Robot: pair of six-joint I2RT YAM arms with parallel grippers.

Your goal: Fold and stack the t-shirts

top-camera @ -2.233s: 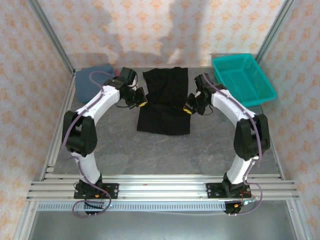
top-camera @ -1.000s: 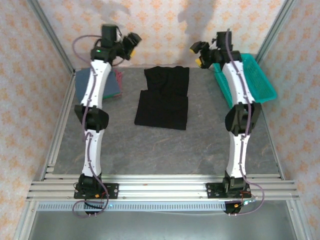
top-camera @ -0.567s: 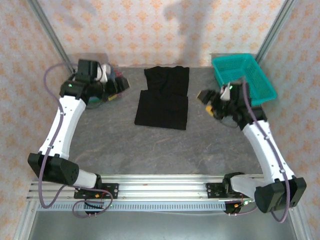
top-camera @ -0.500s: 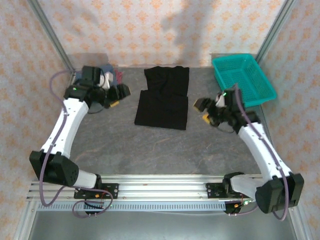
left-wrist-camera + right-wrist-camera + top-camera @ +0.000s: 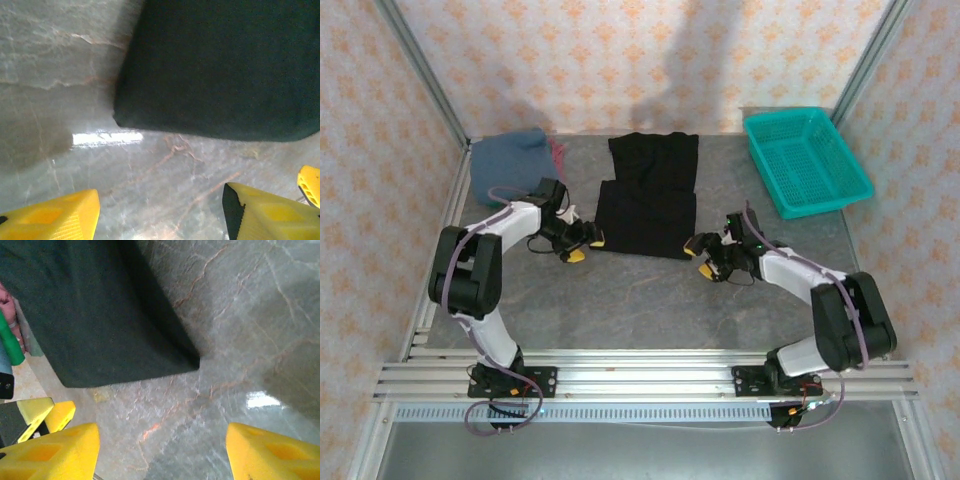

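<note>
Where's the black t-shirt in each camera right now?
Top external: black t-shirt lies centre-back on the table.
Left wrist: black t-shirt across the upper right, one near corner showing.
Right wrist: black t-shirt in the upper left, other near corner showing.
Shared landmark: its near hem on the grey marbled table.

Your arms point(image 5: 508, 216) wear smooth white shells between bulky black joints point(image 5: 462, 276), and a thin lilac cable point(image 5: 505, 190) trails along each. Your left gripper point(image 5: 586, 246) and right gripper point(image 5: 700, 260) are black, tipped with blocky, wedge-shaped yellow fingers point(image 5: 55, 220).
</note>
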